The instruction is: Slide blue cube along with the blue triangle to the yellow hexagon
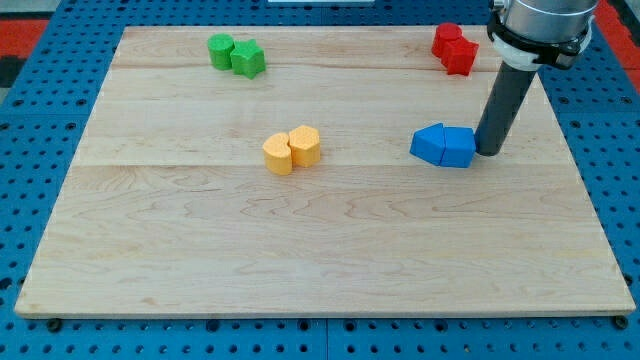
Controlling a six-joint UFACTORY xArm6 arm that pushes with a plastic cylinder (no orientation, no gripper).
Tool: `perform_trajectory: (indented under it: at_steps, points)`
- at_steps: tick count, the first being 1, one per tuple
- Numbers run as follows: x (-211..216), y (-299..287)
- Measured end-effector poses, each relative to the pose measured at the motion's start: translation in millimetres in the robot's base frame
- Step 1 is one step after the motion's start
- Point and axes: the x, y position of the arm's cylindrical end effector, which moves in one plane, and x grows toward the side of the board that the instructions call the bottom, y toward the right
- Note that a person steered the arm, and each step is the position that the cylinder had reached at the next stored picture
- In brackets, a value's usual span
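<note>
Two blue blocks touch each other at the board's right of middle: the blue cube [459,147] on the right and the blue triangle [429,144] on its left. My tip [489,152] rests on the board just right of the blue cube, touching or almost touching it. Two yellow blocks stand together near the board's middle: the yellow hexagon [305,145] and a second yellow block [279,154] on its left. The blue pair lies well to the right of the yellow pair.
Two green blocks [235,53] sit at the top left of the wooden board [320,260]. Two red blocks [454,47] sit at the top right, just left of the rod's upper part. Blue pegboard surrounds the board.
</note>
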Motion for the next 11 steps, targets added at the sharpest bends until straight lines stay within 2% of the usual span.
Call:
perform_trajectory:
  at_steps: [2, 4, 8, 11]
  points:
    - [0, 13]
    - [-2, 55]
    - [-3, -59]
    - [-19, -186]
